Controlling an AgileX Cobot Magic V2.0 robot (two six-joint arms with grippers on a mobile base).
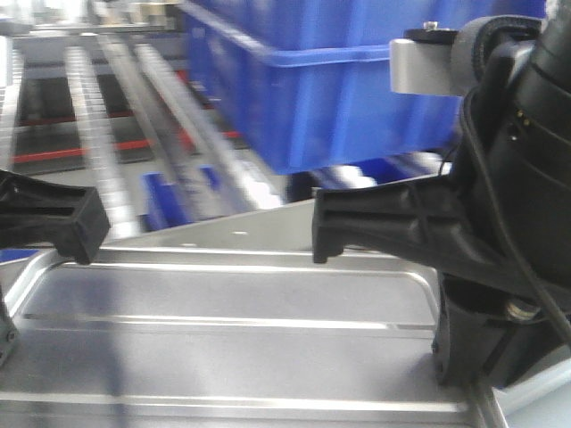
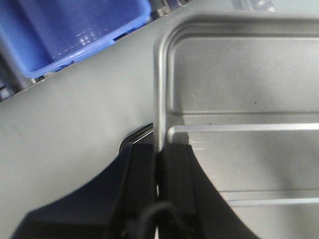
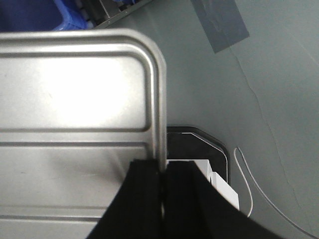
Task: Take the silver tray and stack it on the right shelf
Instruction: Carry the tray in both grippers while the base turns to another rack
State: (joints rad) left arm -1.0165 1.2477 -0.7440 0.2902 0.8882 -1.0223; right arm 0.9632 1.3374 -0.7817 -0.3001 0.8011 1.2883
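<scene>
The silver tray point(image 1: 232, 357) fills the foreground, shiny, with rounded corners and two long ridges across its floor. My left gripper point(image 2: 158, 152) is shut on its left rim, one finger inside the tray and one outside. My right gripper point(image 3: 162, 169) is shut the same way on the right rim of the silver tray point(image 3: 75, 99). In the front view the left gripper point(image 1: 80, 239) and right gripper point(image 1: 326, 236) hold the tray level between them. Beyond it is the right shelf point(image 1: 98, 134), with blurred roller rails running away at the upper left.
A big blue bin point(image 1: 339, 80) stands on the rack at the upper right, just above and behind the tray's far edge. Another blue bin point(image 2: 75, 35) shows below the left arm. Grey floor with a tape patch point(image 3: 219, 22) and a white cable point(image 3: 249, 174) lies under the right arm.
</scene>
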